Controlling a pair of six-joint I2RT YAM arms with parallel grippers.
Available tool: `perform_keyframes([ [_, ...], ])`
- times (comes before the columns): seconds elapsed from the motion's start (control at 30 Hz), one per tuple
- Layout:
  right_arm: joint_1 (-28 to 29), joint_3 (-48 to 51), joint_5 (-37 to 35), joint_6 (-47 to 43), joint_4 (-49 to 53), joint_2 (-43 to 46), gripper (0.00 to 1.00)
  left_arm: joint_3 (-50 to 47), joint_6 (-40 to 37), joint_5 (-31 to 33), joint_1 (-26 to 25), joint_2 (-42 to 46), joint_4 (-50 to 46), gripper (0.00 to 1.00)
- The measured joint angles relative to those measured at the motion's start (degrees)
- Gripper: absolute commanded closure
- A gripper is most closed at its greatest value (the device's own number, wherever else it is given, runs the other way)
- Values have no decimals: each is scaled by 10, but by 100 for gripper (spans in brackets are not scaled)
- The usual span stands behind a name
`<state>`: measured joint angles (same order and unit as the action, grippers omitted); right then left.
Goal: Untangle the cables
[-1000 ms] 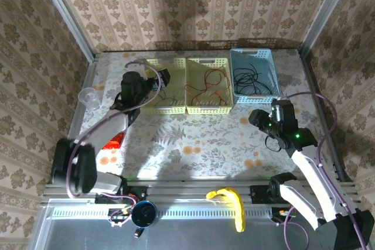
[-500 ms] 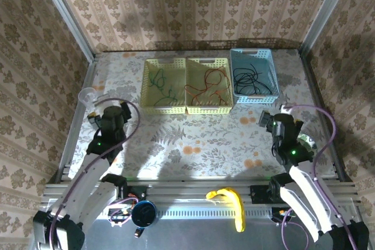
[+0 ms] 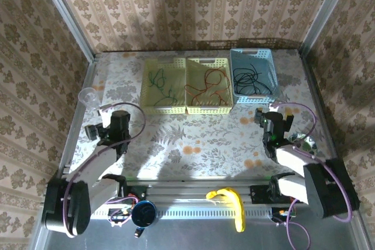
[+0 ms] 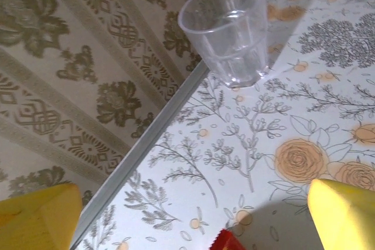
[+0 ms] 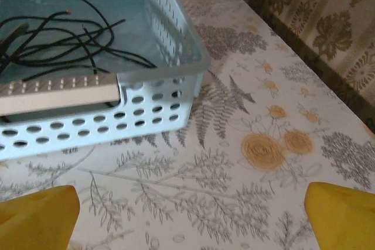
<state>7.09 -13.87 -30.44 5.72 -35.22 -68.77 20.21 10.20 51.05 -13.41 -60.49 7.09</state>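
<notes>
Green cable (image 3: 158, 80) in left basket (image 3: 143, 86), red cable (image 3: 212, 76) in middle basket (image 3: 208, 60), black cable (image 3: 249, 79) in blue basket (image 3: 252, 51). Sorted, prob. done. Left fingers (image 4: 343, 215), right fingers (image 5: 340, 212) spread wide, empty, over worktop (image 3: 193, 139).

Three cables, thin and loopy, one per basket, none touching another.
- Black cable (image 5: 58, 39): loose overlapping strands, lying flat on floor of blue basket (image 5: 164, 95). Near, ahead and left of right gripper (image 5: 187, 221), clear of its spread fingers.
- Red cable (image 3: 208, 86): scribbled coil in middle yellow basket (image 3: 209, 108), farther left of same gripper.
- Green cable (image 3: 159, 89): sparse loops in left yellow basket (image 3: 145, 86), well apart from left gripper (image 3: 94, 131), beyond it and to its right.
</notes>
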Motion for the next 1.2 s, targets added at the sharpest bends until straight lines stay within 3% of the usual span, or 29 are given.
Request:
perform_keyframes([
  [0.27, -69, -12, 138, 2, -181, -154, 0, 8, -54, -37, 0, -102, 113, 0],
  [0.47, -75, -69, 224, -7, -158, -190, 0, 13, -114, -97, 6, -159, 232, 0],
  [0.6, -75, -79, 248, -11, -159, -190, 0, 24, -148, -159, 21, -209, 298, 0],
  [0.7, -75, -79, 254, -11, -158, -190, 0, 36, -153, -240, 44, -249, 352, 0],
  [0.83, -75, -79, 260, -11, -158, -190, 0, 4, -136, -336, 113, -283, 441, 0],
  [0.97, -73, -79, 260, -11, -155, -190, 0, -4, -132, -376, 118, -289, 451, 0],
  [1.2, -62, -80, 255, -18, -144, -190, 0, -1, -132, -389, 108, -289, 466, 0],
])
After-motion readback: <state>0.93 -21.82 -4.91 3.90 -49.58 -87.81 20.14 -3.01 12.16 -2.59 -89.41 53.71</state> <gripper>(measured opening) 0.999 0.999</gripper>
